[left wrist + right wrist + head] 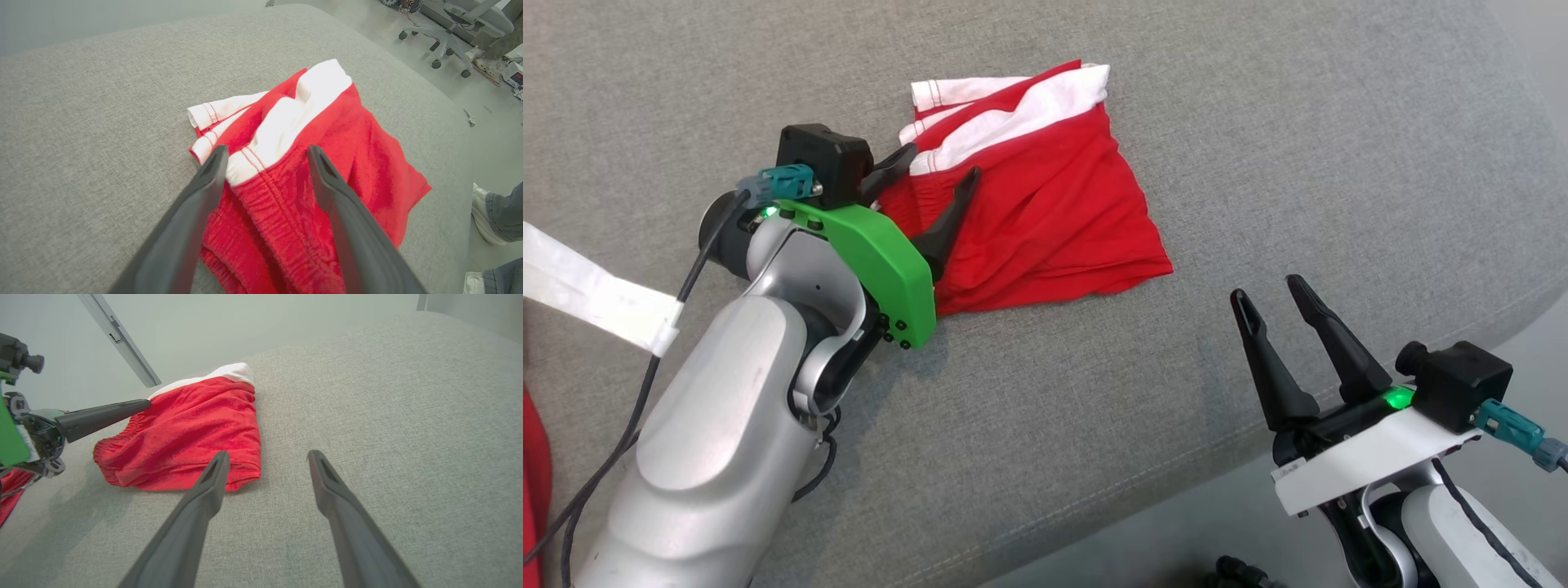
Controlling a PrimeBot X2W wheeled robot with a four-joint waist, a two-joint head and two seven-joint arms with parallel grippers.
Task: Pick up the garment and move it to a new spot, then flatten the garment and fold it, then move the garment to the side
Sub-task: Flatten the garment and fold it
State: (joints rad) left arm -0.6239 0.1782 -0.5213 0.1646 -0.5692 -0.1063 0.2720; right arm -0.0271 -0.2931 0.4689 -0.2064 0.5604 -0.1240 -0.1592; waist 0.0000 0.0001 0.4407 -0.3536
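The garment (1045, 204) is a pair of red shorts with white bands, lying bunched on the grey cushion (1258, 122). My left gripper (939, 163) hovers open over its left side, one finger on each side of the elastic waistband (269, 192). In the left wrist view the left gripper (265, 153) straddles a white band with nothing pinched. My right gripper (1264, 286) stands open above bare cushion at the lower right, a little short of the garment's near corner (245, 473). In the right wrist view the right gripper (267, 455) is apart from the cloth.
A white tag on my left arm's cable and a bit of red cloth (535, 482) lie at the left edge. The cushion's front edge (1176, 482) drops to the floor. An office chair (449, 28) and a person's shoes (486, 216) stand beyond the cushion.
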